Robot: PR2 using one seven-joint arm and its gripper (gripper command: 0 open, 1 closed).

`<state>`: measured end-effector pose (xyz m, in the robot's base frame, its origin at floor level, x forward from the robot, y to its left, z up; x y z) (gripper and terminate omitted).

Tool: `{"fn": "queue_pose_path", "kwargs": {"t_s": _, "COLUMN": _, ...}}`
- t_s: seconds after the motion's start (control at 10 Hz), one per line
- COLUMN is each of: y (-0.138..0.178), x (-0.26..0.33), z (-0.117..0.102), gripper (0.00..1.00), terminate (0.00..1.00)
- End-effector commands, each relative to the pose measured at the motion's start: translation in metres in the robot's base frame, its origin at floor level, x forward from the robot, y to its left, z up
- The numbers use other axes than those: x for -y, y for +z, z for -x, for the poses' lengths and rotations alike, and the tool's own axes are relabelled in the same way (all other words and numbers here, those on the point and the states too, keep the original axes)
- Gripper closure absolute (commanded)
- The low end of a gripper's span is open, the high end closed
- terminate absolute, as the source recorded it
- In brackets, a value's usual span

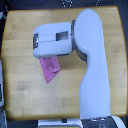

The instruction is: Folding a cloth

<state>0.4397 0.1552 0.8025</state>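
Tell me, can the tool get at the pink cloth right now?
Probably yes: the tool sits right over the cloth's upper end, with nothing between, though the arm hides any contact.

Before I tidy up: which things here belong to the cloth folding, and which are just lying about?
Belonging to the job:
- the pink cloth
- the robot arm above it; its claw is hidden
- the wooden table it lies on

Lying about:
- a pale object at the exterior view's left edge, too cropped to identify
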Motion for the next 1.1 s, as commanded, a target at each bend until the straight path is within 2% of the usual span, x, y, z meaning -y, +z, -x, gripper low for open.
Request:
{"fn": "queue_pose_path", "kwargs": {"t_s": 0.0, "y": 0.002, "x": 0.002, "z": 0.004, "gripper": 1.00, "terminate": 0.00}}
{"fn": "queue_pose_path", "kwargs": {"t_s": 0.2, "y": 0.000, "x": 0.000, "z": -0.002, "gripper": 1.00, "terminate": 0.00}}
{"fn": "queue_pose_path", "kwargs": {"t_s": 0.3, "y": 0.000, "x": -0.003, "z": -0.005, "gripper": 0.00, "terminate": 0.00}}
{"fn": "queue_pose_path", "kwargs": {"t_s": 1.0, "y": -0.005, "x": -0.003, "z": -0.020, "gripper": 0.00, "terminate": 0.00}}
